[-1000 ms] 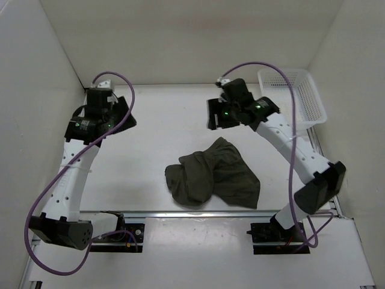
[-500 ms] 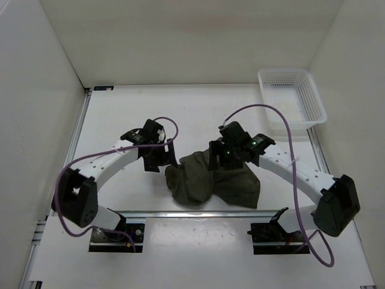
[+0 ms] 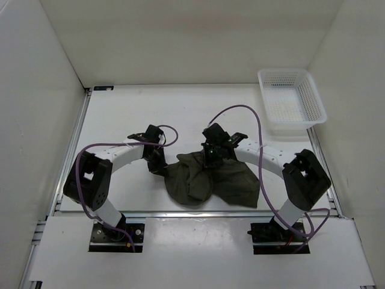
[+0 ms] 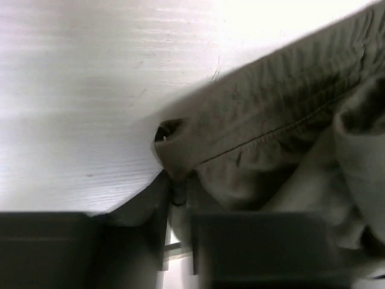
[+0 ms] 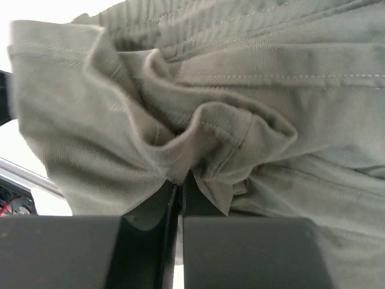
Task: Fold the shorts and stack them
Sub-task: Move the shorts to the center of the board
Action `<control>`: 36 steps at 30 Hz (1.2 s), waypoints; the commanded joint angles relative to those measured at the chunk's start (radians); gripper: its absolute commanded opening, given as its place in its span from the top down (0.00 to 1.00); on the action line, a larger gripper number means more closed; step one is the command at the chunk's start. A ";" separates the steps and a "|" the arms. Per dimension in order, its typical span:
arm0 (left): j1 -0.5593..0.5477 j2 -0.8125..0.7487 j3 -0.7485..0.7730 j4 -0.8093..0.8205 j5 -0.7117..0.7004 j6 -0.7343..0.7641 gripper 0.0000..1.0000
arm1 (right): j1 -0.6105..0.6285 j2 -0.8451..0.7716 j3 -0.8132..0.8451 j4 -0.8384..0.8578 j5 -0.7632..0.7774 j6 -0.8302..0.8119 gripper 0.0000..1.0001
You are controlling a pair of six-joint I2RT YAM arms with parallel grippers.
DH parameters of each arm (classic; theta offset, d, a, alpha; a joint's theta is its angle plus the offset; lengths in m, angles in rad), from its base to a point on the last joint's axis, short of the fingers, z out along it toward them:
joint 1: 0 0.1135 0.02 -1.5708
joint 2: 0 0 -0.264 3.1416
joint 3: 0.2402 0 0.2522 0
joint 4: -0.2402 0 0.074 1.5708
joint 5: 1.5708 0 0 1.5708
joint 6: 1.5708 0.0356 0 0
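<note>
One pair of shorts (image 3: pixel 210 183) lies crumpled near-centre on the tabletop (image 3: pixel 120 120); left end effector (image 4: pixel 178 194) clamps its left edge, right end effector (image 5: pixel 179 182) its far fold; one basket (image 3: pixel 316 100) far right

The left gripper (image 4: pixel 177 195) and right gripper (image 5: pixel 178 183) showed only as dark, blurred blocks in their own wrist views, and from above their tips were hidden. The shorts (image 5: pixel 240 90) ran past the edges of both wrist views.

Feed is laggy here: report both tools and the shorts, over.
Left tool shut on shorts edge. Right tool shut on a bunched fold. Shorts crumpled, not yet folded. Basket apart, far right.
</note>
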 commanded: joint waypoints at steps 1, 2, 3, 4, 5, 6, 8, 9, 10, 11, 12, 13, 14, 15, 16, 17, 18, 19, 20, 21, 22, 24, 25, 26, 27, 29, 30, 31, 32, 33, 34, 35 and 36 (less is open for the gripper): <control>0.002 0.016 0.019 0.025 0.048 0.034 0.86 | 0.008 -0.058 0.060 -0.006 0.059 0.008 1.00; 0.002 0.030 0.031 0.025 0.065 0.046 0.90 | 0.008 -0.088 0.082 -0.023 0.079 -0.001 1.00; 0.014 0.030 0.043 0.025 0.065 0.046 0.90 | 0.008 -0.102 0.097 -0.043 0.101 -0.001 1.00; 0.014 0.030 0.053 0.025 0.079 0.055 0.90 | -0.003 -0.116 0.114 -0.082 0.121 -0.032 1.00; 0.040 0.002 0.065 0.025 0.088 0.065 0.90 | -0.012 -0.137 0.131 -0.098 0.142 -0.047 1.00; 0.060 -0.015 0.095 0.025 0.106 0.077 0.90 | -0.024 -0.147 0.175 -0.113 0.151 -0.063 1.00; 0.141 -0.039 0.147 0.025 0.138 0.092 0.90 | -0.079 -0.147 0.230 -0.136 0.151 -0.124 1.00; 0.169 -0.051 0.227 0.008 0.158 0.107 0.90 | -0.104 -0.147 0.301 -0.147 0.151 -0.147 1.00; 0.195 -0.052 0.278 -0.037 0.158 0.108 0.90 | -0.159 -0.147 0.350 -0.158 0.151 -0.168 1.00; 0.216 -0.052 0.334 -0.082 0.158 0.121 0.90 | -0.190 -0.113 0.413 -0.214 0.138 -0.219 1.00; 0.242 -0.038 0.462 -0.125 0.117 0.144 0.90 | -0.243 -0.102 0.548 -0.247 0.128 -0.242 1.00; 0.252 -0.038 0.526 -0.162 0.106 0.157 0.90 | -0.265 -0.102 0.604 -0.267 0.128 -0.264 1.00; 0.261 -0.029 0.587 -0.220 0.106 0.166 0.90 | -0.285 -0.102 0.657 -0.267 0.113 -0.284 1.00; 0.285 -0.029 0.647 -0.240 0.106 0.166 0.90 | -0.325 -0.102 0.707 -0.282 0.104 -0.314 1.00; 0.301 -0.029 0.765 -0.254 0.106 0.166 0.90 | -0.345 -0.093 0.811 -0.282 0.087 -0.324 1.00; 0.314 -0.029 0.822 -0.265 0.118 0.166 0.90 | -0.362 -0.078 0.870 -0.305 0.067 -0.324 1.00; 0.337 -0.048 0.877 -0.274 0.119 0.152 0.90 | -0.388 -0.067 0.933 -0.330 0.049 -0.324 1.00; 0.338 -0.061 0.968 -0.288 0.128 0.132 0.90 | -0.388 -0.056 1.047 -0.356 0.038 -0.333 1.00; 0.350 -0.076 0.997 -0.288 0.111 0.120 0.90 | -0.388 -0.056 1.077 -0.373 0.038 -0.333 1.00; 0.350 -0.096 1.016 -0.288 0.097 0.111 0.90 | -0.388 -0.070 1.078 -0.373 0.038 -0.333 1.00; 0.350 -0.146 1.016 -0.288 0.074 0.092 0.90 | -0.388 -0.114 1.032 -0.373 0.026 -0.324 1.00; 0.359 -0.208 0.950 -0.288 0.062 0.080 0.90 | -0.388 -0.170 0.938 -0.352 0.026 -0.315 1.00; 0.359 -0.278 0.844 -0.288 0.062 0.066 0.90 | -0.388 -0.237 0.807 -0.339 0.026 -0.298 1.00; 0.359 -0.317 0.774 -0.288 0.050 0.066 0.90 | -0.388 -0.275 0.729 -0.325 0.035 -0.285 1.00; 0.359 -0.355 0.698 -0.288 0.050 0.056 0.86 | -0.376 -0.315 0.644 -0.287 0.044 -0.253 1.00; 0.348 -0.468 0.434 -0.247 0.039 0.046 0.18 | -0.367 -0.433 0.358 -0.237 0.056 -0.223 0.78; 0.348 -0.493 0.351 -0.246 0.039 0.046 0.00 | -0.356 -0.484 0.264 -0.198 0.071 -0.186 0.57; 0.361 -0.507 0.224 -0.246 0.039 0.036 0.00 | -0.356 -0.493 0.126 -0.198 0.084 -0.167 0.26; 0.361 -0.516 0.177 -0.237 0.039 0.036 0.00 | -0.365 -0.493 0.087 -0.198 0.113 -0.150 0.21; 0.370 -0.516 0.147 -0.237 0.027 0.036 0.00 | -0.365 -0.475 0.065 -0.215 0.137 -0.129 0.18; 0.370 -0.516 0.128 -0.227 0.016 0.036 0.00 | -0.365 -0.475 0.065 -0.253 0.157 -0.097 0.17; 0.370 -0.516 0.128 -0.226 0.001 0.051 0.00 | -0.365 -0.463 0.065 -0.264 0.176 -0.086 0.17; 0.370 -0.506 0.128 -0.226 -0.009 0.051 0.00 | -0.365 -0.463 0.065 -0.264 0.190 -0.086 0.17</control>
